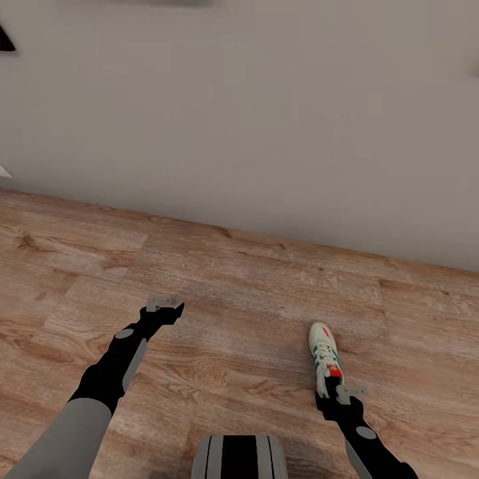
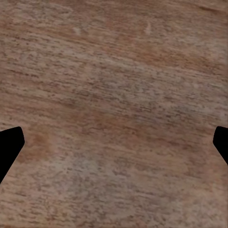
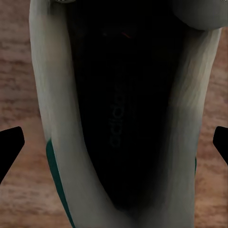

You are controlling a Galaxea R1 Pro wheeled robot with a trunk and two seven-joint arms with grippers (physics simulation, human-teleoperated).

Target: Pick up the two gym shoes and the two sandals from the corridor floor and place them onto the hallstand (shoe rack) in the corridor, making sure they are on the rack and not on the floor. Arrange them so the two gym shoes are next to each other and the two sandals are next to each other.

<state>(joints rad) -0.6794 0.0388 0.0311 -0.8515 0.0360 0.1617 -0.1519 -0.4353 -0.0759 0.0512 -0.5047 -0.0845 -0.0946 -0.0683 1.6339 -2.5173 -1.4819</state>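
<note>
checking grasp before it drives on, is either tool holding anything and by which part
The right tool is at the heel end of one gym shoe, around its opening; a firm grip cannot be confirmed. The left tool holds nothing, over the floor.

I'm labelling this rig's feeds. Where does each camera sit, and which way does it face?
Head view: on the head, facing down over both arms, floor and gym shoe.
Left wrist: along the left end effector, at floor.
Right wrist: along the right end effector, into that shoe's opening.
Shared: shoe, head and right wrist.

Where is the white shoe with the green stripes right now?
In the head view the gym shoe is low on the right over the wood floor, heel at the right gripper, toe toward the wall.
</note>
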